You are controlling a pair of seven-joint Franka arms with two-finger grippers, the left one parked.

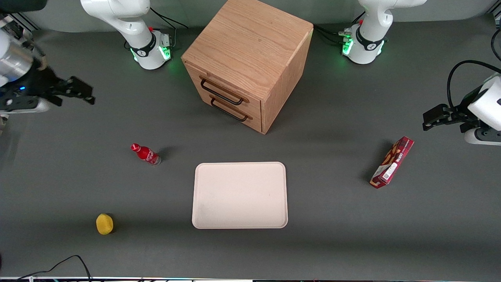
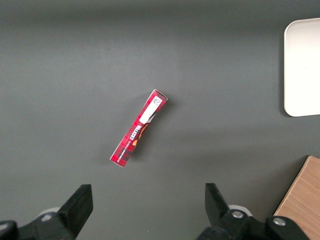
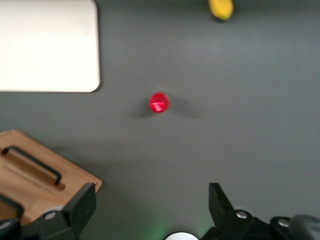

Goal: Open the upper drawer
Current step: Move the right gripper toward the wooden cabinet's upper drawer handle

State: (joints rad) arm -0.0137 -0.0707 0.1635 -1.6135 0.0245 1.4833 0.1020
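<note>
At the left edge of the front view, the gripper (image 1: 88,93) hangs above the dark grey surface (image 1: 332,219), well apart from everything on it; its fingers (image 3: 82,204) stand wide with nothing between them. Low in the frame near that edge lies a yellow fruit (image 1: 104,223). Above it, toward the middle, stands a red bottle (image 1: 145,154).

In the middle, nearer the camera than the cabinet, a pale tray (image 1: 240,195) lies flat. The oak cabinet (image 1: 250,58) stands at upper centre, turned at an angle, between the two white arm bases (image 1: 150,49). The upper drawer (image 1: 221,92) is on the cabinet's front, shut flush, its black bar handle (image 1: 221,93) just above the matching handle of the lower drawer (image 1: 231,109).

At right of centre a red snack box (image 1: 392,162) lies on its side, toward the parked arm's end.

Along the top edge runs a light grey wall with black cables trailing from the bases. A black cable (image 1: 66,264) loops at the lower left corner.
</note>
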